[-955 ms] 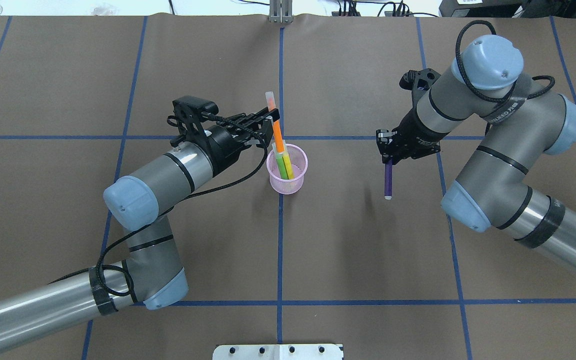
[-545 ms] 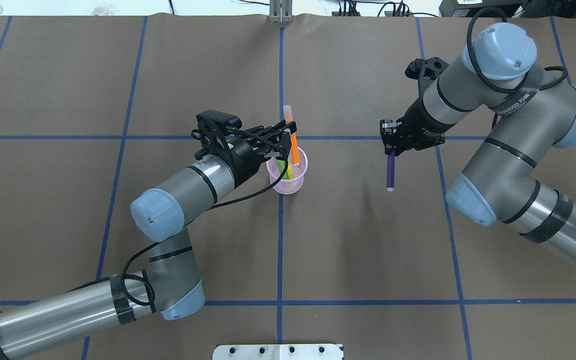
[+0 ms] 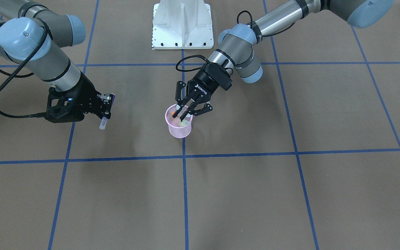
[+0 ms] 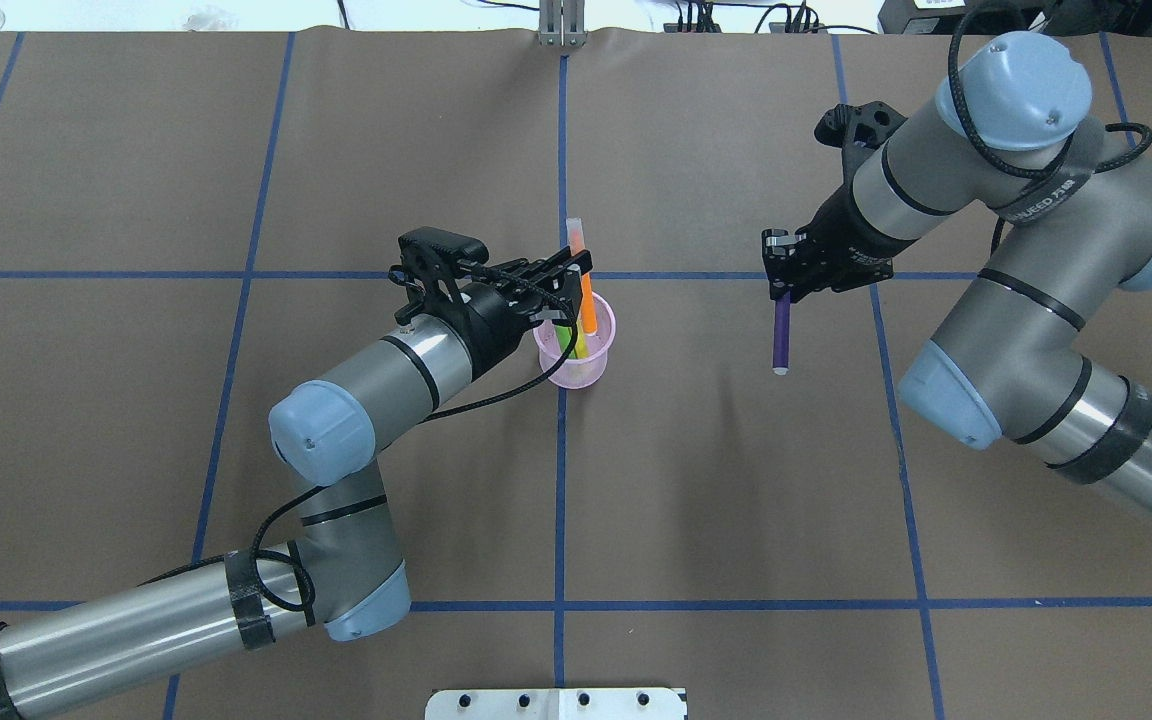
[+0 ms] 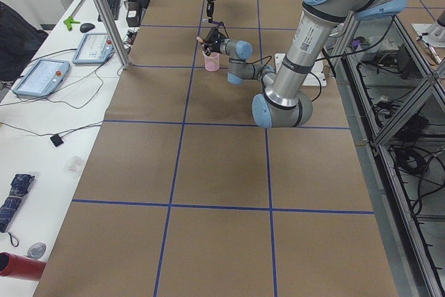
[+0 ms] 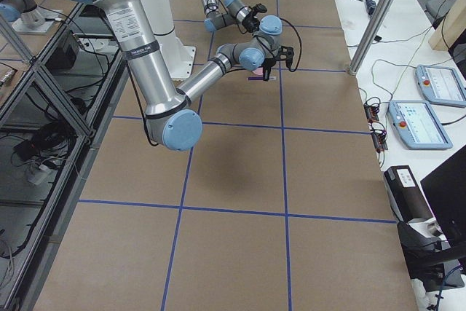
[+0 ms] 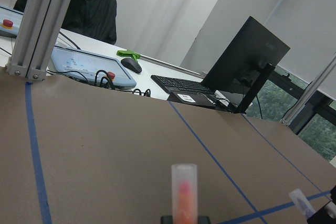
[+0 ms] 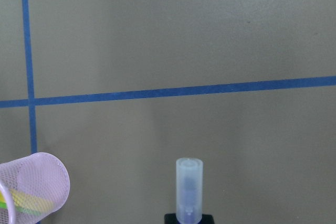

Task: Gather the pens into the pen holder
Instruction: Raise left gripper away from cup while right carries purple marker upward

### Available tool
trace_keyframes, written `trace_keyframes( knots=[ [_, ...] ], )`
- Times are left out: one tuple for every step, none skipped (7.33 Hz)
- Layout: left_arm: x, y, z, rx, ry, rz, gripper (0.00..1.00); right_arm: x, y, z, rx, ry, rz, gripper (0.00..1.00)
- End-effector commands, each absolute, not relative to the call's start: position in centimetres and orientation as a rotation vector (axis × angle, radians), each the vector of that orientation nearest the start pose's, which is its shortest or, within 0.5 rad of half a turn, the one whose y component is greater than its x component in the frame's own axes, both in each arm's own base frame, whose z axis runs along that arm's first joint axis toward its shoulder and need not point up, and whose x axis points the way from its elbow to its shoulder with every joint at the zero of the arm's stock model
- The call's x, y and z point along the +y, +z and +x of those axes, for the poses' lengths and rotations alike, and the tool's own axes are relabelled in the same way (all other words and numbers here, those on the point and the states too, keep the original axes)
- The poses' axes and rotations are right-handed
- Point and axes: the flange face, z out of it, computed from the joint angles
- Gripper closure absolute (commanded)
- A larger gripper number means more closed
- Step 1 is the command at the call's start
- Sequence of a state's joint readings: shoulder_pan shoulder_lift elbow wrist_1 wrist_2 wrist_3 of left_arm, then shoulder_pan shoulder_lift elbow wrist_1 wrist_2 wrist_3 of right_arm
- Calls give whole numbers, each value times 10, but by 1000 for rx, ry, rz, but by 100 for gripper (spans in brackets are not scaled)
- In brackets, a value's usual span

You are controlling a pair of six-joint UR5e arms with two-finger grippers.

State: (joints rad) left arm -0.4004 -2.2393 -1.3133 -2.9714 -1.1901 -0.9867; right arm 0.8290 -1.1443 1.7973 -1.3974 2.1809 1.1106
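Pen holder [image 4: 576,360] on the middle blue tape line [image 4: 560,480], between two arms that each grip a pen.

It stands upright on the brown table [image 4: 716,500] with one green pen [image 4: 565,338] and one yellow pen [image 4: 581,347] inside. The left gripper [image 4: 570,287] reaches level over its rim, clamped on one orange pen [image 4: 587,305] whose lower end sits inside. Well apart, the right gripper [image 4: 780,285] points down, clamped on one purple pen [image 4: 781,340] that hangs clear of the table. Four pens, one holder.
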Motion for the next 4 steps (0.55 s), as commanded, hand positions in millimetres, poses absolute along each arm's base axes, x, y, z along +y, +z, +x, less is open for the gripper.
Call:
trace_keyframes(
  knots=[
    [-422, 222, 571, 1442, -209, 1071, 99, -502, 281, -351, -1001, 85, 43, 100],
    [-422, 220, 571, 1445, -209, 1070, 75, -503, 273, -349, -1010, 82, 56, 100],
    [-421, 220, 571, 1448, -207, 1068, 49, -504, 266, -349, -1015, 83, 73, 100],
    [-421, 219, 571, 1448, -206, 1070, 32, -505, 255, -346, -1025, 82, 96, 100]
  ],
)
